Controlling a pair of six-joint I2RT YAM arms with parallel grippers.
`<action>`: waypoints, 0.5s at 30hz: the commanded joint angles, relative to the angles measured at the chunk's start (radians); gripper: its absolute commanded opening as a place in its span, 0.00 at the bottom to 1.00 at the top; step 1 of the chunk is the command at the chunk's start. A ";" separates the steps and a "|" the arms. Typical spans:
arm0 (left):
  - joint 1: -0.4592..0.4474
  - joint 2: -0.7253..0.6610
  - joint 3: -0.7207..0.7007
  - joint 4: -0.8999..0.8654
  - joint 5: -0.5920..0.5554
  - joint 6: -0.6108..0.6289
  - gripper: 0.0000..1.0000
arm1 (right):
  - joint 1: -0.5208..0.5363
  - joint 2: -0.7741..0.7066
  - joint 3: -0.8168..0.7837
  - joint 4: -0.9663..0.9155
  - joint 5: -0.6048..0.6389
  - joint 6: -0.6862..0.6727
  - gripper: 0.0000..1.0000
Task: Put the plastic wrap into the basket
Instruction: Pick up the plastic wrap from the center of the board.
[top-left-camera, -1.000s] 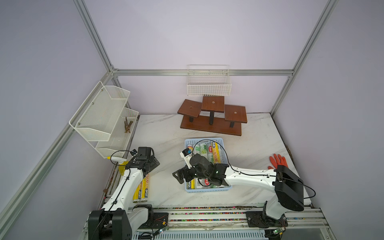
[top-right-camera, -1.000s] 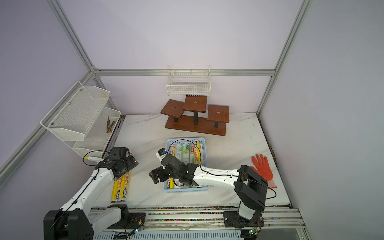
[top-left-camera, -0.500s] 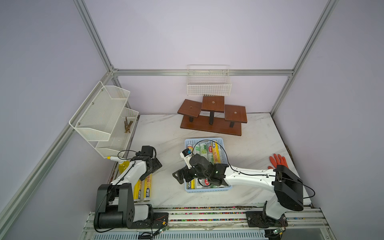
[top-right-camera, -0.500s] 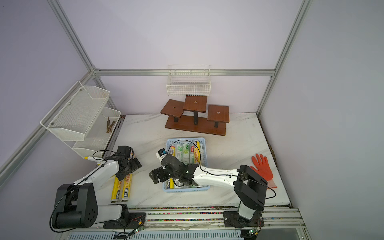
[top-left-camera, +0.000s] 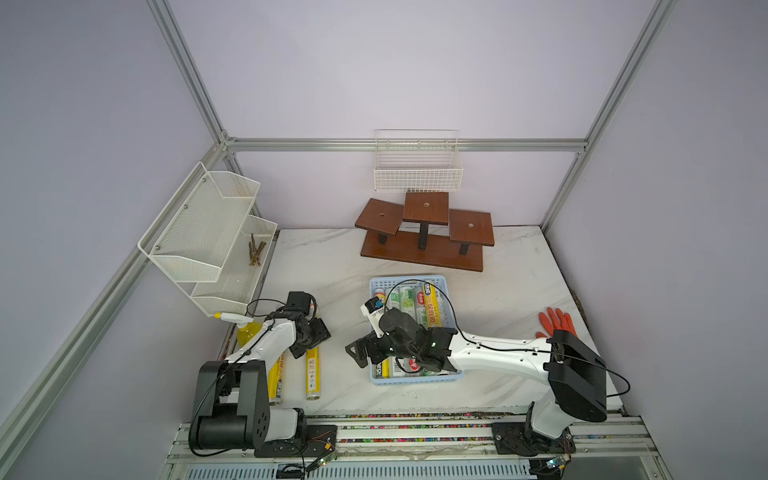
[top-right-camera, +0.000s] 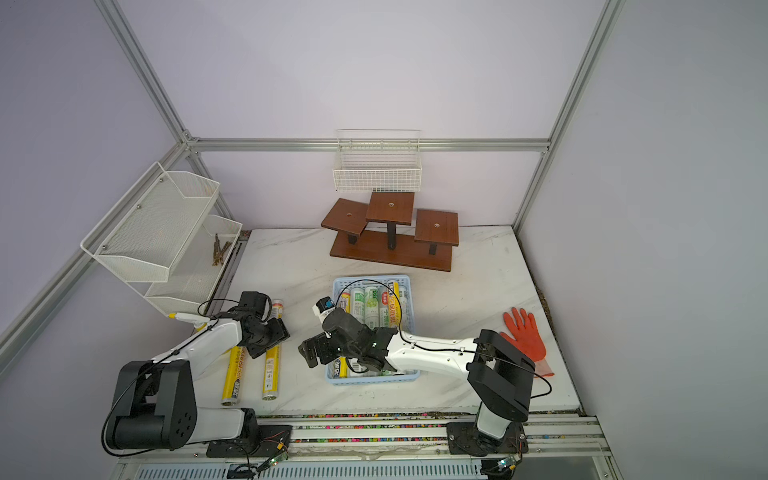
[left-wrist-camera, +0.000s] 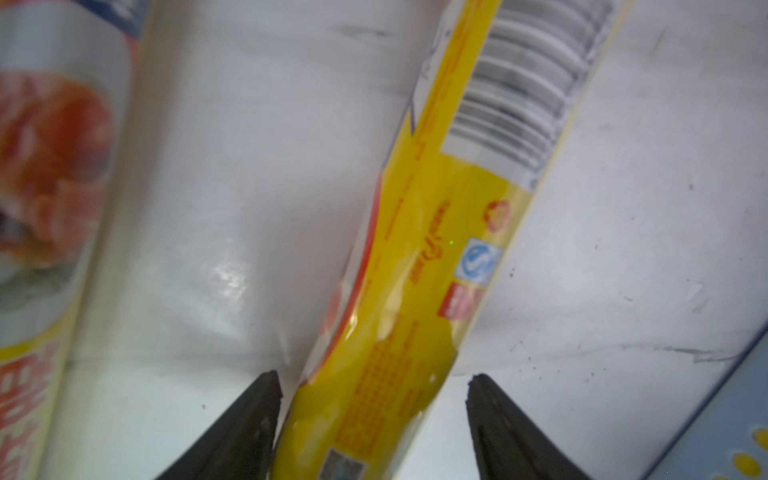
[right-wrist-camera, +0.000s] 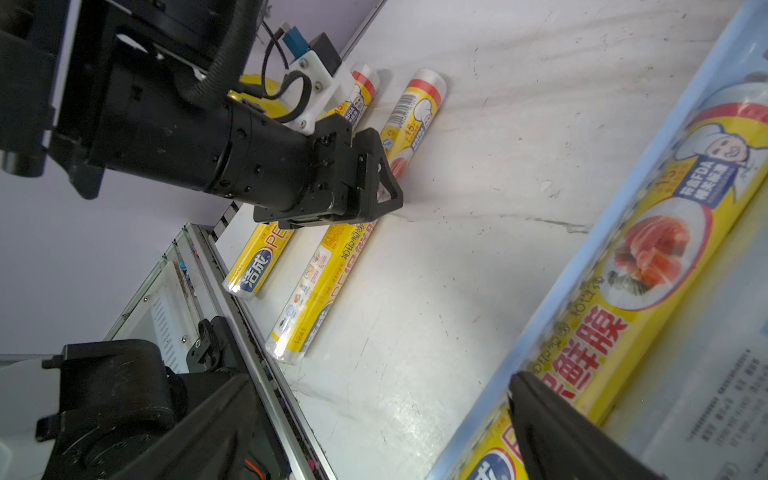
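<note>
Left arm (top-left-camera: 266, 341) has dropped to the counter (top-left-camera: 340, 266) since a second ago, and the left jaws have narrowed from full spread. Right arm (top-left-camera: 498, 354) has not shifted.

The left jaws straddle the yellow roll (left-wrist-camera: 415, 291) nearer the basket (top-left-camera: 409, 277). One side is against or just beside the wrapper and the other is clearly apart, so there is no grip yet.

Risks, as judged:
- Uneven contact may nudge this roll toward its neighbour (top-left-camera: 277, 376).
- The glossy film may slip on lifting.
- The right jaws, spread wide and holding nothing, hang over the basket's near corner and may obstruct delivery.

The basket holds at least four rolls (top-left-camera: 409, 305) side by side, yellow-labelled and silvery-green, partly hidden by the right arm. Both counter rolls lie outside it. The mesh rack (top-left-camera: 208, 232) carries brown sticks (top-left-camera: 254, 249) on its lower tier. The wire basket (top-left-camera: 417, 183) shows nothing inside.
</note>
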 joint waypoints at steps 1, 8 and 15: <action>-0.030 0.061 0.043 -0.013 -0.008 0.034 0.70 | 0.001 -0.020 -0.025 -0.020 0.039 -0.007 0.99; -0.107 0.124 0.098 -0.044 -0.040 0.071 0.64 | -0.001 -0.047 -0.041 -0.061 0.114 0.004 0.99; -0.164 0.179 0.146 -0.107 -0.098 0.089 0.60 | 0.000 -0.064 -0.053 -0.092 0.159 0.012 0.99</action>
